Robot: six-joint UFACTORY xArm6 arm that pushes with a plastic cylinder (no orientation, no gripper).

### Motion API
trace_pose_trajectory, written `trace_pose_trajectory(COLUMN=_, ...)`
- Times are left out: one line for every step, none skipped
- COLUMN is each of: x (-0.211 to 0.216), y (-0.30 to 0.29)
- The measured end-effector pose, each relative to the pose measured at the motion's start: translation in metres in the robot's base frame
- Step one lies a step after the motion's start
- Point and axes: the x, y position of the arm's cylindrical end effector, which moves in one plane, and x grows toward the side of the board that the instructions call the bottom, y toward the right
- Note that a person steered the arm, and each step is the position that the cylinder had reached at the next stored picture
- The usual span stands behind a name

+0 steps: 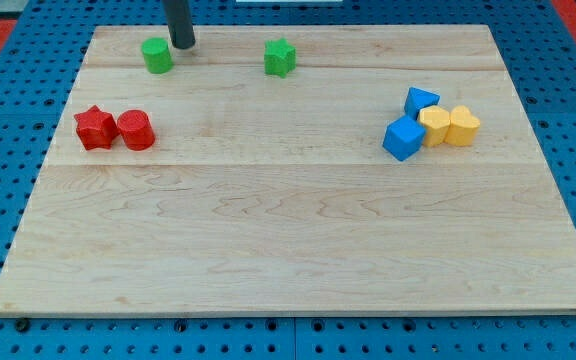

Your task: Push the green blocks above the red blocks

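A green round block (156, 55) sits near the view's top left. A green star block (280, 57) sits further right along the top. A red star block (95, 128) and a red round block (136, 130) touch side by side at the left, below the green round block. My tip (183, 44) rests just right of the green round block, close to it or touching it, and well left of the green star.
Two blue blocks (404, 138) (421, 101) and two yellow blocks (434, 126) (463, 125) cluster at the view's right. The wooden board (288, 250) lies on a blue perforated base.
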Motion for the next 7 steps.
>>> trace_pose_trajectory(x=0.031, y=-0.024)
trace_pose_trajectory(x=0.129, y=-0.005)
trace_pose_trajectory(x=0.138, y=0.014)
trace_pose_trajectory(x=0.104, y=0.054)
trace_pose_trajectory(x=0.099, y=-0.009)
trace_pose_trajectory(x=0.140, y=-0.014)
trace_pose_trajectory(x=0.118, y=0.044)
